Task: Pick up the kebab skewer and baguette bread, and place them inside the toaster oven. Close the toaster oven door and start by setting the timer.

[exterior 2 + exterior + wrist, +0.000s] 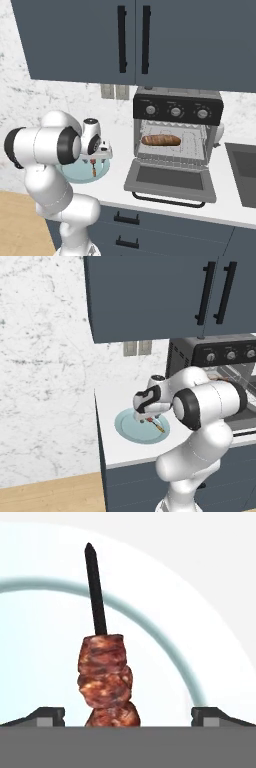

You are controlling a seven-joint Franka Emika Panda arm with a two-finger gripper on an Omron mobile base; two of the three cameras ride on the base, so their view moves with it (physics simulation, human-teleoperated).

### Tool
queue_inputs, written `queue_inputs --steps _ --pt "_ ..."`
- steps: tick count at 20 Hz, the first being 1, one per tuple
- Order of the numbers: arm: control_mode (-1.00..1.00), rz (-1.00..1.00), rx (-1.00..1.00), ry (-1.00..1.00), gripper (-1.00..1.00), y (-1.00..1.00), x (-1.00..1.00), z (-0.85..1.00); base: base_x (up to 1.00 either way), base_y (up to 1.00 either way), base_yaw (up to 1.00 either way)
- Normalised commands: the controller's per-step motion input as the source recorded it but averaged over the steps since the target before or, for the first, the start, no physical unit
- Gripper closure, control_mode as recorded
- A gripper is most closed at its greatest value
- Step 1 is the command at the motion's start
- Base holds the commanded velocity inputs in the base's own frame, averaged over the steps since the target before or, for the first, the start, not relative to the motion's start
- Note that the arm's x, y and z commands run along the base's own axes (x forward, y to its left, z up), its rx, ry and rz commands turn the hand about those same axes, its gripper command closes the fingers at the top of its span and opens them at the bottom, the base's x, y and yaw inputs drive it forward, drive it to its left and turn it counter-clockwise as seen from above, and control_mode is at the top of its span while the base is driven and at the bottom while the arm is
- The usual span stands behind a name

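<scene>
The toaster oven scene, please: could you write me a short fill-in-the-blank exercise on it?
1. The baguette bread lies on the rack inside the ____.
2. The toaster oven door is ____.
3. The kebab skewer lies on a pale blue ____.
4. Above it, the gripper has its jaws ____.
Missing words: toaster oven; open; plate; open
</scene>
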Motion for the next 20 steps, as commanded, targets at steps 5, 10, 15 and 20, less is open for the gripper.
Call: queue_inputs --steps 5,10,15,20 --pt "-1.00 0.00 0.00 0.00 1.00 0.05 0.00 -0.22 0.00 0.00 0.00" --pt "-1.00 0.00 0.00 0.01 1.00 0.03 0.00 -0.02 0.00 0.00 0.00" --pt "-1.00 0.00 0.00 0.00 1.00 0.00 -0.07 -0.04 0.00 0.00 0.00" --pt "-1.00 -0.01 0.00 0.00 1.00 0.00 -0.27 0.16 0.00 0.00 0.00"
